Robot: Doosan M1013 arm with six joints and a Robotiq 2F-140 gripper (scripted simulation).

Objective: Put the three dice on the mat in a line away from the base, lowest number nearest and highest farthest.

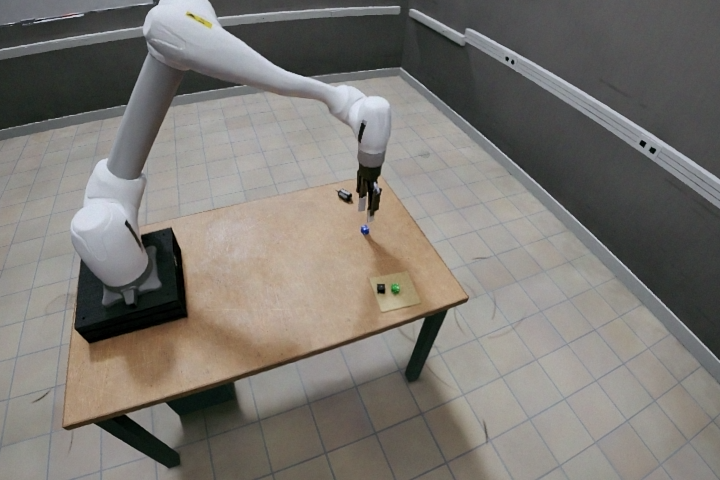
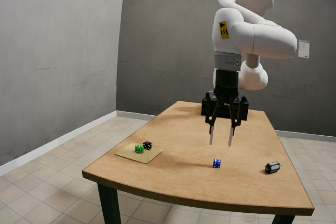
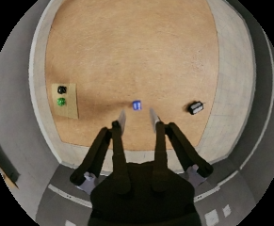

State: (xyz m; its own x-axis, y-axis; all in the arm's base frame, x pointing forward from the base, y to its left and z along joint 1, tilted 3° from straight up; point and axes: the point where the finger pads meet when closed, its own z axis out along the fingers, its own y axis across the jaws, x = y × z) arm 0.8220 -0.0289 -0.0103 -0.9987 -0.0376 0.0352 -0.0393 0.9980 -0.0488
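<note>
My gripper (image 1: pixel 366 216) (image 2: pixel 220 145) (image 3: pixel 137 113) is open part way and empty, pointing down above the blue die. The blue die (image 1: pixel 365 230) (image 2: pixel 216 163) (image 3: pixel 137 105) sits flat on the bare table, off the mat; its side towards the exterior camera shows four pips. The tan mat (image 1: pixel 397 305) (image 2: pixel 147 160) (image 3: pixel 71 113) bears two dice side by side. The black die (image 1: pixel 380 288) (image 2: pixel 147 145) (image 3: pixel 62 89) is on the side nearer the robot's base. The green die (image 1: pixel 395 288) (image 2: pixel 139 148) (image 3: pixel 61 102) is farther out. Their top numbers are too small to tell surely.
A small dark cylinder-like object with light faces (image 1: pixel 344 195) (image 2: pixel 272 167) (image 3: pixel 195 107) lies on the table (image 1: pixel 259 283) (image 2: pixel 189 182) (image 3: pixel 137 56), on the other side of the blue die from the mat. The robot's black base block (image 1: pixel 174 283) stands at the table's far end in the exterior view.
</note>
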